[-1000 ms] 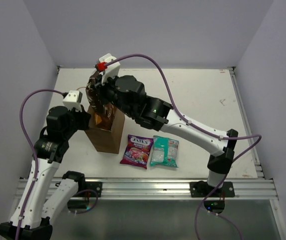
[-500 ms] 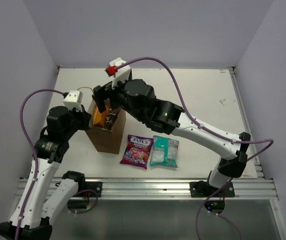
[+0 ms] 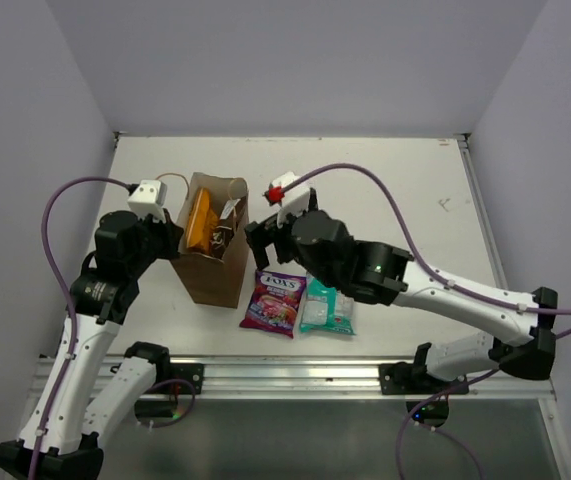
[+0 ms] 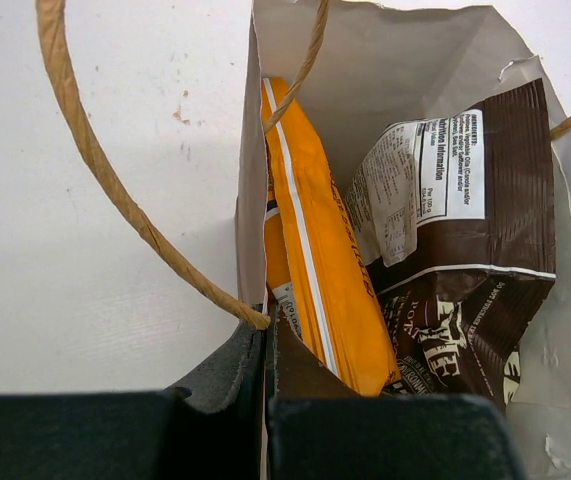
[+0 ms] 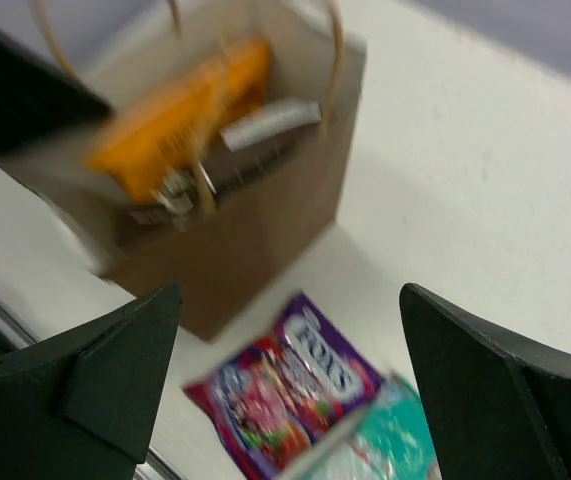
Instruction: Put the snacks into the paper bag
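Note:
The brown paper bag (image 3: 210,272) stands upright at the left of the table. Inside it, an orange chip bag (image 4: 320,250) stands on edge beside a dark brown chip bag (image 4: 475,290). My left gripper (image 4: 265,330) is shut on the bag's left wall at the rim, next to a twisted handle (image 4: 115,190). A purple Fox's candy bag (image 3: 274,301) and a teal-white packet (image 3: 327,303) lie flat on the table right of the paper bag. My right gripper (image 3: 262,250) hangs open and empty above the purple packet (image 5: 300,385), beside the paper bag (image 5: 255,230).
The white table (image 3: 395,200) runs out to the right and back, bounded by pale walls. A metal rail (image 3: 295,375) carrying the arm bases lines the near edge. The right arm's purple cable (image 3: 365,180) loops over the table.
My right gripper opened and let go of the dark brown chip bag, which now sits in the paper bag. The arm then pulled back and right to above the purple packet. Left gripper unchanged.

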`<state>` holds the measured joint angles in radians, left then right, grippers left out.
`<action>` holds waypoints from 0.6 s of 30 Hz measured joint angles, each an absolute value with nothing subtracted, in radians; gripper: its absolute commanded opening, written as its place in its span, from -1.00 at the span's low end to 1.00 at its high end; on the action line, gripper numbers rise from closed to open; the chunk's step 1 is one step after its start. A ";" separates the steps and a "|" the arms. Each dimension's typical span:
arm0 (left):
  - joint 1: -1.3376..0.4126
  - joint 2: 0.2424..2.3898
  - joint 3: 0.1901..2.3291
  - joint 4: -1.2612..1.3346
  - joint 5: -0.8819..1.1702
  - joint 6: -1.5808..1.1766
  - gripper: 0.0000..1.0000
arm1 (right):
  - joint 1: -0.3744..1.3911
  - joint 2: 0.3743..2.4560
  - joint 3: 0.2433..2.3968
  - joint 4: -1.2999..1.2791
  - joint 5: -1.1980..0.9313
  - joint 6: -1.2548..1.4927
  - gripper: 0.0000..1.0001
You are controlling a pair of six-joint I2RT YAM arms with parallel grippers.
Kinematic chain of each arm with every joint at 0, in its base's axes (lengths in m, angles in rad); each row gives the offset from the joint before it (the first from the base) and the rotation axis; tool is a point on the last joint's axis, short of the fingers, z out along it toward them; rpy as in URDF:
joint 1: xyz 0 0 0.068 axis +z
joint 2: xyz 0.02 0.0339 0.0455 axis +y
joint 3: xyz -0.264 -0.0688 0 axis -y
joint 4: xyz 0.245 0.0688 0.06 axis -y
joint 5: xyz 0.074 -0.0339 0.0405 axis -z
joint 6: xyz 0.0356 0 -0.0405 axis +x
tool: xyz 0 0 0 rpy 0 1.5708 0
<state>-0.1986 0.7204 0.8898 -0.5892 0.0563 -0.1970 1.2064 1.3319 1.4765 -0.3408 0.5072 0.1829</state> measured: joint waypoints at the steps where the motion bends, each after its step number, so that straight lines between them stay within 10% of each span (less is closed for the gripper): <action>1: -0.199 0.721 0.890 -0.589 0.056 -0.197 -1.00 | 1.204 1.328 1.403 -0.357 0.524 0.210 0.90; 18: -0.237 0.742 0.890 -0.577 0.055 -0.194 -1.00 | 1.050 1.462 0.964 -0.454 0.458 0.528 0.72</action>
